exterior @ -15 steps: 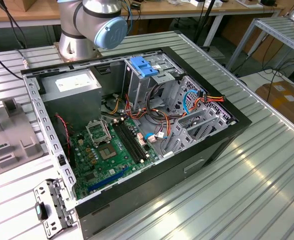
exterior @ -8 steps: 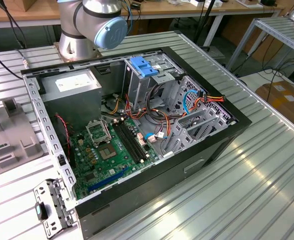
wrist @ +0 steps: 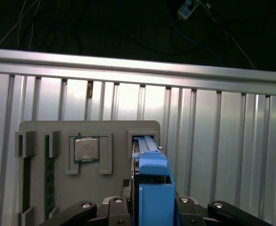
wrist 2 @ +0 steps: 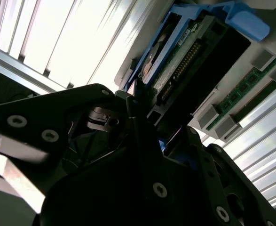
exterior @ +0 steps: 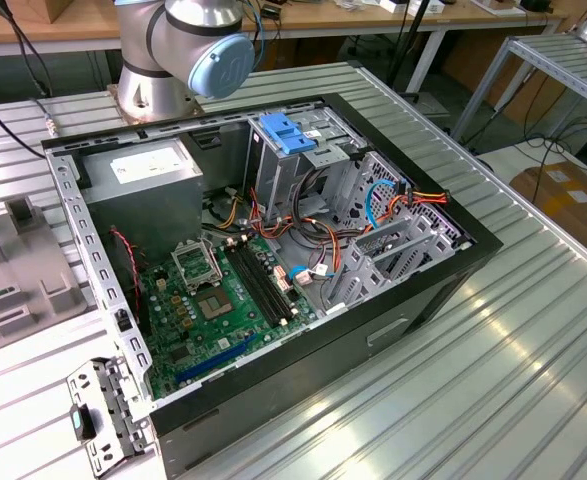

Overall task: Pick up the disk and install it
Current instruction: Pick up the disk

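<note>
**Disk pick-up station.** The disk [wrist: 154,186] stands on edge in a slot of the grey parts holder [wrist: 105,129] on the ribbed bench [wrist: 222,141], probably so its blue carrier edges can be reached from above. In the first wrist view the end effector [wrist: 154,212] straddles it. Whether it is clamped cannot be told. The computer case [exterior: 273,250] lies open-side up, which gives access.
</note>
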Available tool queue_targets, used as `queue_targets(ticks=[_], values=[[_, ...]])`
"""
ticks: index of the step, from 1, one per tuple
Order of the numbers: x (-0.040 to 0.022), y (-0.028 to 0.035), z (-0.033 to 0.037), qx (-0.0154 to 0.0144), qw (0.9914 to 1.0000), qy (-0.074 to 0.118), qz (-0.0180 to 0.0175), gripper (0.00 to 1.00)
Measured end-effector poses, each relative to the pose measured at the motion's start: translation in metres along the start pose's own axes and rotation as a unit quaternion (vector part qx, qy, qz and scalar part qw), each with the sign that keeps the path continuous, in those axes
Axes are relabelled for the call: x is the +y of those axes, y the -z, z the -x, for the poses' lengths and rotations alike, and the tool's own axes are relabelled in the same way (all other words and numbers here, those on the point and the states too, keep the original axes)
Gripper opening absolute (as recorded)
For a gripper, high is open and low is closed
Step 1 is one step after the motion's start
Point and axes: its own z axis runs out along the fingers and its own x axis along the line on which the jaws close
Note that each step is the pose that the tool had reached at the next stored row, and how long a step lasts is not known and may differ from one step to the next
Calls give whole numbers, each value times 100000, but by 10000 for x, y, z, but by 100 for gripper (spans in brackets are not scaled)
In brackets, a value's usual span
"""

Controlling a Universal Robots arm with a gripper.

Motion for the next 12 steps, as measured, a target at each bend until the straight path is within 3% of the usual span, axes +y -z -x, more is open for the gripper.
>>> queue_targets(ticks=[12], values=[[1, 29, 1, -1, 100000, -1, -3, 37]])
